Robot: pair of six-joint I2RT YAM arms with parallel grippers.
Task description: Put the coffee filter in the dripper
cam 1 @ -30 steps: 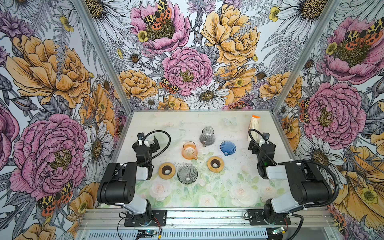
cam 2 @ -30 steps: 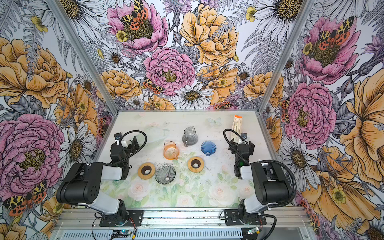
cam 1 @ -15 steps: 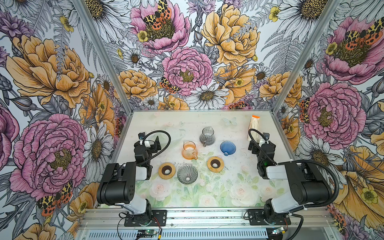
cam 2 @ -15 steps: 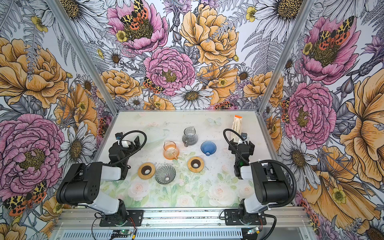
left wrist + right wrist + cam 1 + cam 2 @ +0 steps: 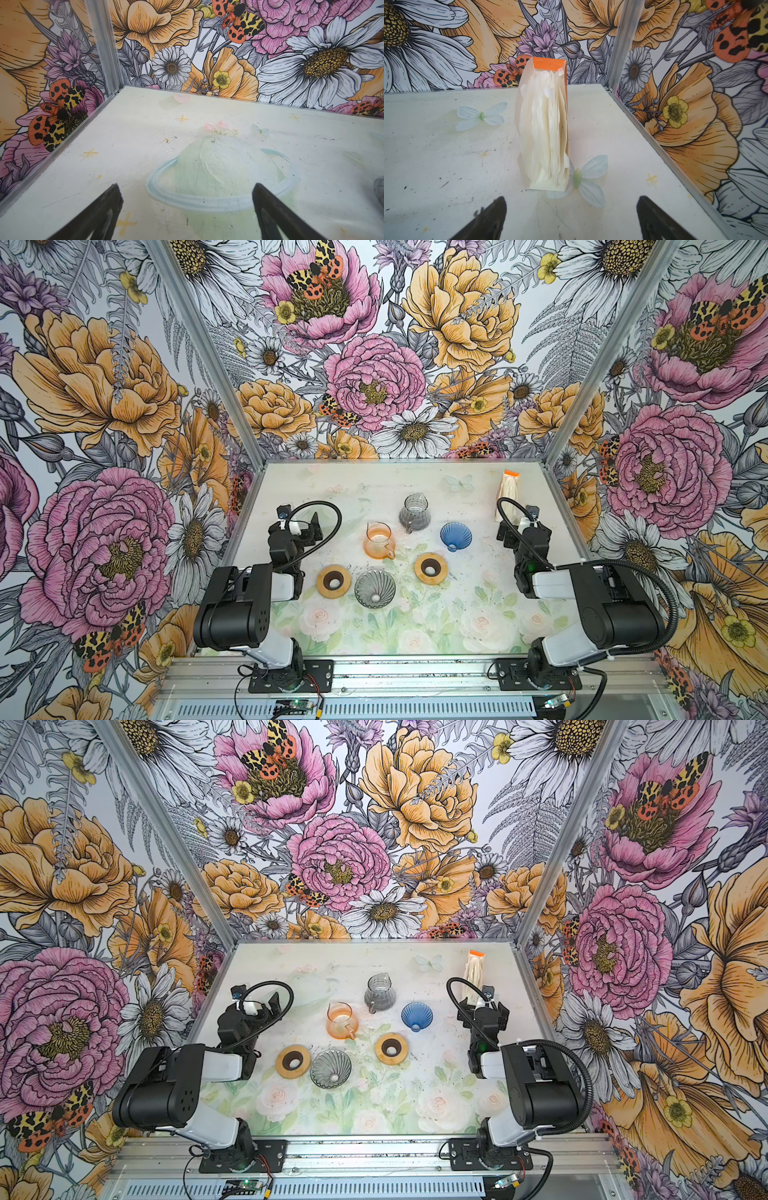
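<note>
A pack of white coffee filters (image 5: 544, 133) with an orange top stands upright at the back right of the table (image 5: 508, 493) (image 5: 473, 974). My right gripper (image 5: 571, 198) is open just short of the pack, with nothing between its fingers (image 5: 520, 523). A blue dripper (image 5: 456, 536) (image 5: 417, 1016) sits mid-table, and a grey ribbed dripper (image 5: 375, 588) (image 5: 331, 1068) lies nearer the front. My left gripper (image 5: 186, 186) is open over bare table at the left (image 5: 300, 526), holding nothing.
An orange glass carafe (image 5: 378, 540) and a grey carafe (image 5: 414, 513) stand in the middle. Two wooden rings (image 5: 333, 581) (image 5: 430, 568) lie on either side of the grey dripper. Metal frame posts and floral walls close in the table (image 5: 374, 481) on three sides.
My left gripper has swung slightly to the right. The right arm and all objects have stayed put.
</note>
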